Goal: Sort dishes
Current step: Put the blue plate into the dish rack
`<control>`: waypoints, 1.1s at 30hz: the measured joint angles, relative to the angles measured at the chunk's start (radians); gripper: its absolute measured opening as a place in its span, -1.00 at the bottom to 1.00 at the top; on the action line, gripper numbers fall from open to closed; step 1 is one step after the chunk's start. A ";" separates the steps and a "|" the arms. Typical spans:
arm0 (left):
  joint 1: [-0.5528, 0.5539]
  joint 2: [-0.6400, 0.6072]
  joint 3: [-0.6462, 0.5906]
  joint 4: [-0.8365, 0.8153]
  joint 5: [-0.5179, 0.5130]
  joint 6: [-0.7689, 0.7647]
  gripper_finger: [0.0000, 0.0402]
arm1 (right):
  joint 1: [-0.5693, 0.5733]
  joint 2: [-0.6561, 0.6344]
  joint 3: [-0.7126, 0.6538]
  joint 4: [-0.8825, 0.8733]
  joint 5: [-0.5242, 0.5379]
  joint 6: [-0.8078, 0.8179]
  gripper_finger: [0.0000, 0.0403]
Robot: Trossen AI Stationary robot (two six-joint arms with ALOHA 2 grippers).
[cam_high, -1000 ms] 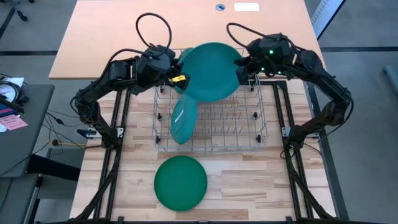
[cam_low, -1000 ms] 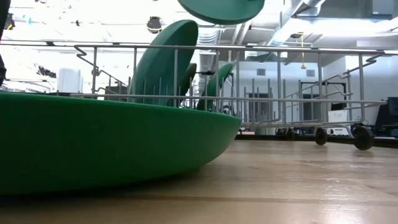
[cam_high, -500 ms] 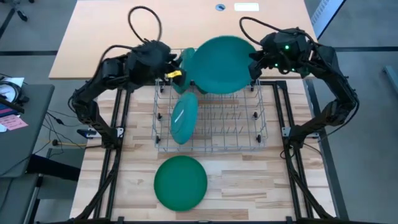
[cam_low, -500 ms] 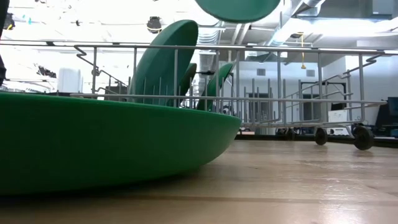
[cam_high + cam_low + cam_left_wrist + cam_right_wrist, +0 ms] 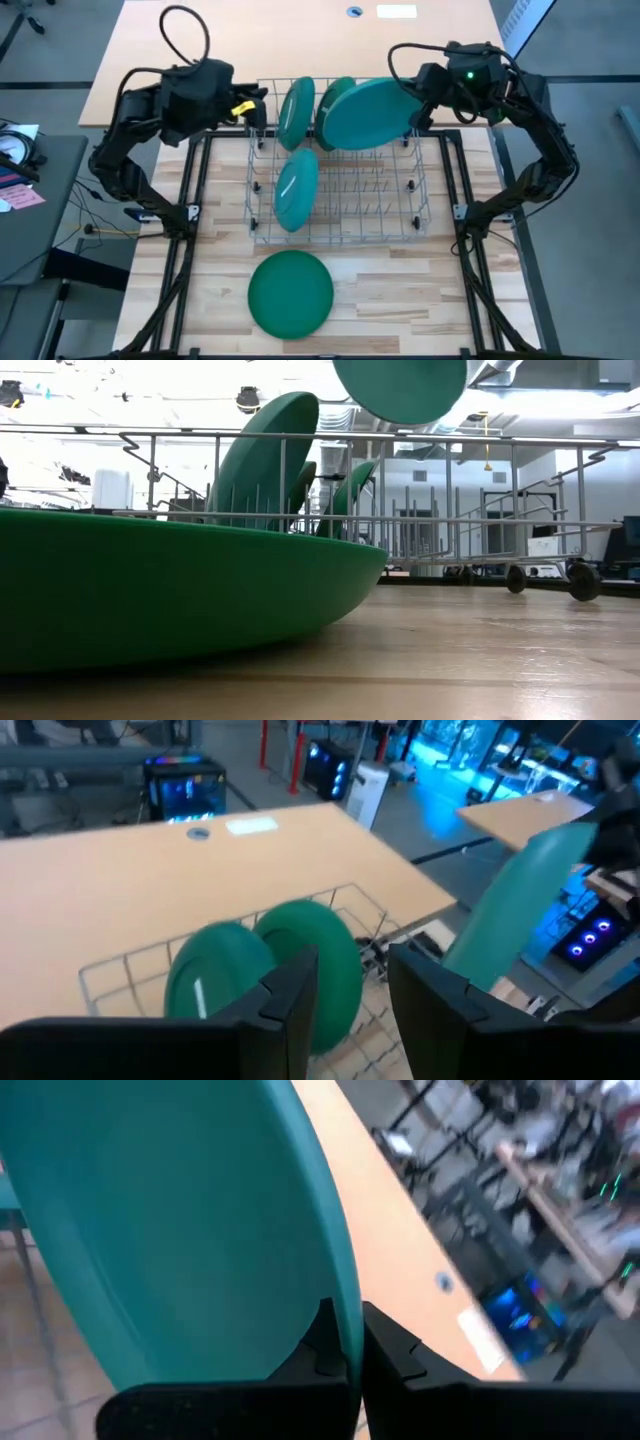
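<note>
Since a second ago the left gripper (image 5: 252, 107) has pulled back from the lifted plate (image 5: 366, 114) to the rack's (image 5: 340, 232) far left corner, and the right gripper (image 5: 414, 108) has carried that teal plate toward the rack's far right side. The left gripper's fingers (image 5: 300, 995) stand apart with nothing between them; its wrist view looks past them at two plates in the rack and the lifted plate off to one side. The right gripper is clamped on the lifted plate's rim, its fingers (image 5: 338, 1342) pinching the edge, and it holds the plate tilted above the rack's far right part. Two plates (image 5: 297, 112) stand on edge side by side in the rack's far row, just beside the lifted one. Another plate (image 5: 296, 189) leans on edge in the left part of the rack, nearer the front. A green plate (image 5: 290, 292) lies flat on the table (image 5: 400, 300) in front of the rack, apart from it.
</note>
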 joint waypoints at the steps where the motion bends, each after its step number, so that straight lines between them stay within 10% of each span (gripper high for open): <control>1: 0.000 -0.001 0.000 -0.026 0.000 -0.018 -0.42 | -0.001 0.000 0.000 0.010 0.000 -0.022 -0.96; 10: -0.001 0.018 -0.002 -0.187 0.209 -0.234 -0.42 | -0.001 -0.010 0.000 0.028 -0.003 -0.061 -0.96; 21: -0.030 0.119 -0.002 0.215 0.318 -0.269 -0.40 | 0.017 -0.035 0.000 0.072 -0.020 -0.317 -0.95; 33: -0.171 0.253 -0.002 0.444 0.175 -0.161 -0.12 | 0.017 -0.066 0.001 0.154 -0.053 -0.554 -0.96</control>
